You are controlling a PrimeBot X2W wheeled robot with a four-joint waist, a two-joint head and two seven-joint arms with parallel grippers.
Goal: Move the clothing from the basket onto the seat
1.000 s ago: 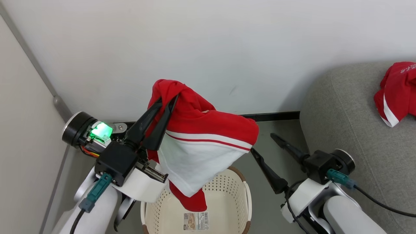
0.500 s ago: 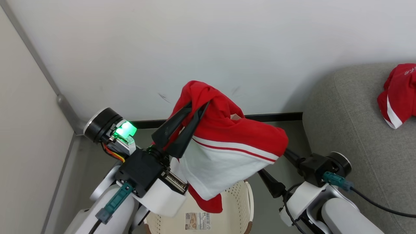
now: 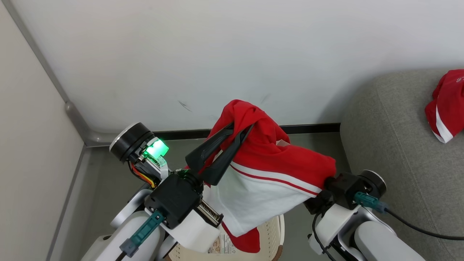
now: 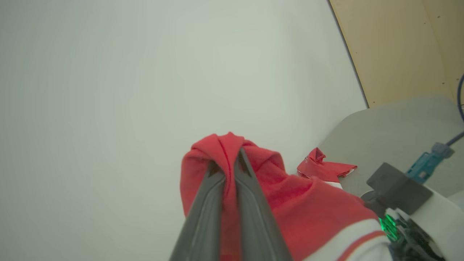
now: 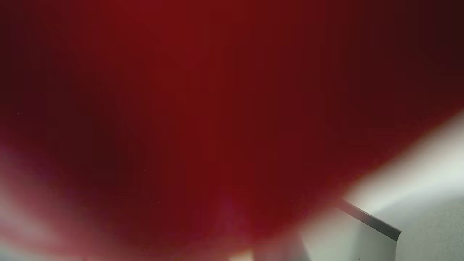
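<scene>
Peeking out at the bottom: the basket [image 3: 272,235], white with little holes and a brown rim, sits low between the robot's two arms. A sticker [image 3: 219,247] shows on it.
Left hand: the left hand [image 3: 242,127] [image 4: 226,163] points up and away toward the wall. Its two long dark fingers are squeezed nearly together on a bunch of red cloth, with only a thin fold between them.
Green light: a green light [image 3: 156,148] glows on the wrist just beside that hand.
Held clothing: the held clothing [image 3: 268,159] [image 4: 290,195] [image 5: 181,108] is red with a white part and a thin red stripe. It hangs in the air from the left hand, above the basket. Its red bottom end dangles down at the basket's top. One side of it lies over the right hand.
Right hand: the black base of the right hand [image 3: 342,188] pokes out from under the cloth. Its fingers are covered, so I cannot tell if they are apart or together.
Floor: the floor [image 3: 116,170] is grey.
Seat: the seat [image 3: 391,145] [image 4: 398,130], big and grey, stands to the right, past the right arm.
Other clothing: the other clothing [image 3: 446,105] [image 4: 322,168], red with a white stripe, lies crumpled on the seat, well apart from the held one.
Wall: the wall [image 3: 217,54] is white, with a black strip [image 3: 311,127] along the bottom.
</scene>
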